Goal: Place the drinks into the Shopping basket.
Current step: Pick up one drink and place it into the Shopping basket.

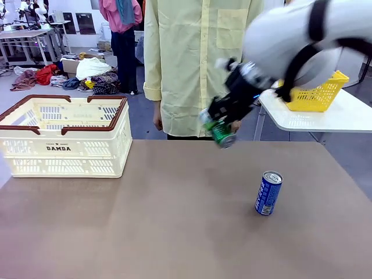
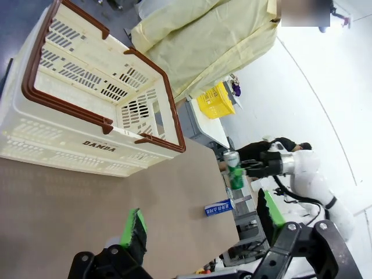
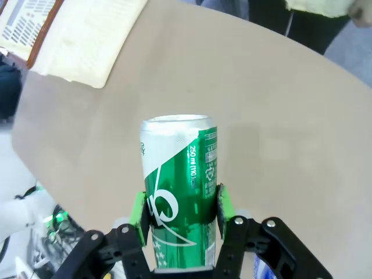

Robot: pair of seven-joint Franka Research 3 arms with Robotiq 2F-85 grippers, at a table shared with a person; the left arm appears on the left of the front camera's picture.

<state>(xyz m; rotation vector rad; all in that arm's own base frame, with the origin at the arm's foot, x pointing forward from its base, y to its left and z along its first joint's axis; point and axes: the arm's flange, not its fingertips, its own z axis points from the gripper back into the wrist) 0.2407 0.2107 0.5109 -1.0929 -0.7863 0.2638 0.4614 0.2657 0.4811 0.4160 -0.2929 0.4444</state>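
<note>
Gripping mid-body, your right tool (image 3: 180,204) held the green can (image 3: 177,157) | likely light, slick, thin-walled | your left tool (image 2: 202,220) gaped empty.

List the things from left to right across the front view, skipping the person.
Shopping basket → green can → blue can → yellow mesh basket

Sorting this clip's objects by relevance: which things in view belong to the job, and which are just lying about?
Belongs to the job:
green can, held between the fingers of the right gripper
blue can, upright on the table
Shopping basket

Lying about:
yellow mesh basket on the white side table
heap of clothes in the background
</note>
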